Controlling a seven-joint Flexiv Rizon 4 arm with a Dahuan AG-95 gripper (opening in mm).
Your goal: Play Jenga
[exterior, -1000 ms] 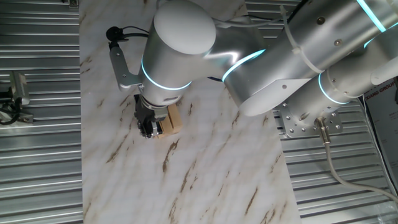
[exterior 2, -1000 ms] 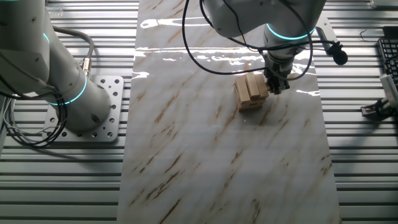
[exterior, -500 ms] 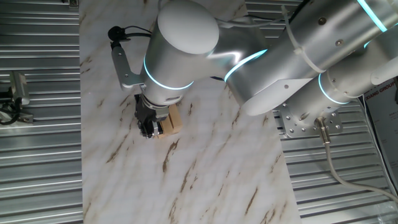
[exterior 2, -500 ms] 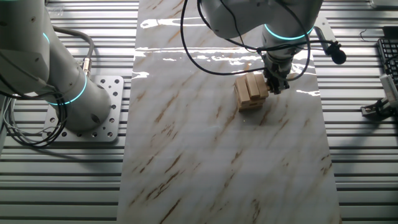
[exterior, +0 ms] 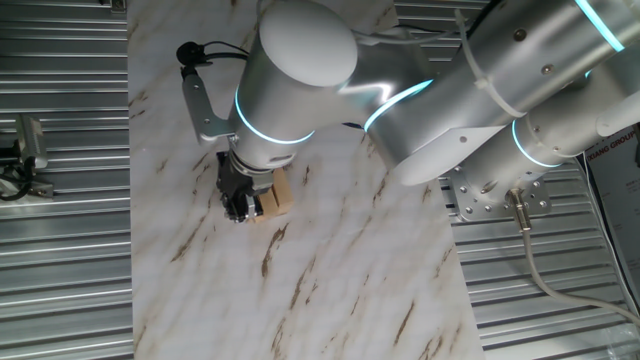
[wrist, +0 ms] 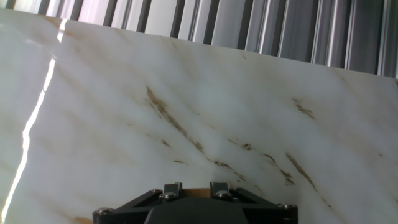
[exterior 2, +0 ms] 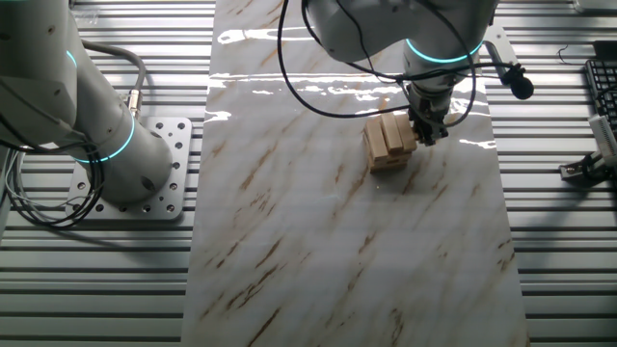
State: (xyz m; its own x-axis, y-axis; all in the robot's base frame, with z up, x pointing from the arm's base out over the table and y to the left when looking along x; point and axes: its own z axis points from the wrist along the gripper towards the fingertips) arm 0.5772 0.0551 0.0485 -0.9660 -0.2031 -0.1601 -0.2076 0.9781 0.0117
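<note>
- We see the Jenga stack [exterior 2: 388, 143] on the white marble slab [exterior 2: 318, 251], in the far right part of the slab in the other fixed view.
- In that view the claw [exterior 2: 425, 128] sits right against the stack's right side, touching or nearly touching the upper blocks; exact contact we cannot tell.
- In the one fixed view the stack [exterior: 278, 194] shows only as a tan corner poking out to the right of the claw [exterior: 240, 205]; the big wrist covers the rest.
- So the claw is beside the stack at block height, not above it.
- Claw state: we cannot tell if it is open, closed or gripping a block; the fingers are dark and too small in both fixed views.
- Hand view: the black claw housing [wrist: 196, 204] at the bottom edge, with a thin tan strip just past it, likely a block; fingertips visible either side of it.
- Beyond it, the marble slab [wrist: 186, 112] with brown veins, then ribbed metal table [wrist: 261, 28] at top.
- This arm's own base [exterior 2: 116, 145] stands on the metal table left of the slab, well apart from the stack.
- A black cable [exterior 2: 318, 92] loops over the slab near the wrist.
</note>
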